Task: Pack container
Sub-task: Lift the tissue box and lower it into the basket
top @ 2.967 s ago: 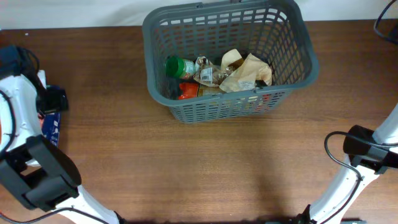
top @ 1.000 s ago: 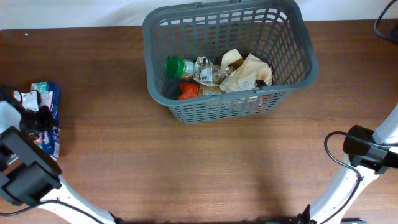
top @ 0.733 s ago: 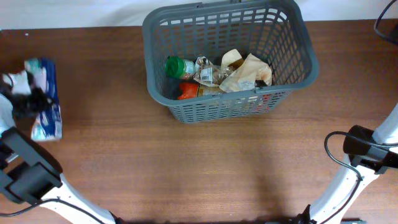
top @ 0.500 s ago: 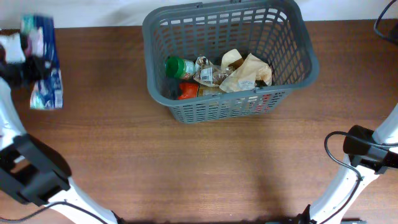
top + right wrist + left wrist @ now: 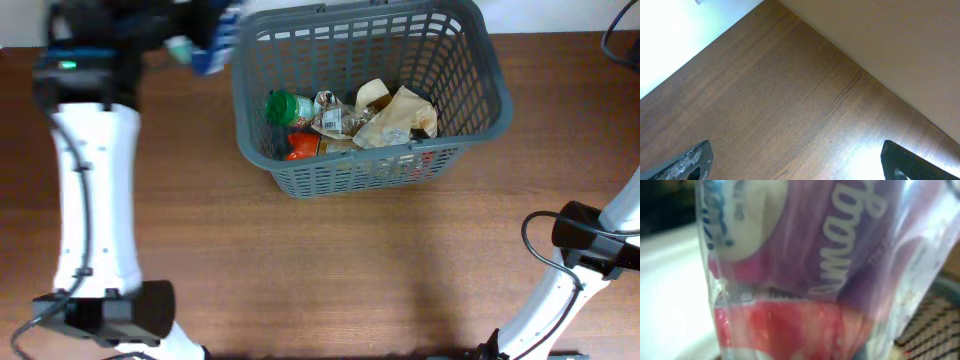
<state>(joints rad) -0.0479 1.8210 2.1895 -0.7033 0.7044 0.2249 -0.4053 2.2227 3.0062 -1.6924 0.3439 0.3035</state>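
**Left claw holds a packet by the basket's far left corner**

Nearest you, the right arm sits at the near right corner of the tabletop. Its wrist view shows the right claw with fingers spread wide apart above the wood.

Your left arm reaches from the near left edge toward the far side. At its end the left claw, blurred, is clamped on a plastic-wrapped packet. The packet looks blue and white from overhead, and purple and pink in the wrist view. It hangs in the air just beside the far left corner of the container.

The container stands at the far centre of the tabletop. It holds a green-lidded jar, crumpled brown paper bags and something red.
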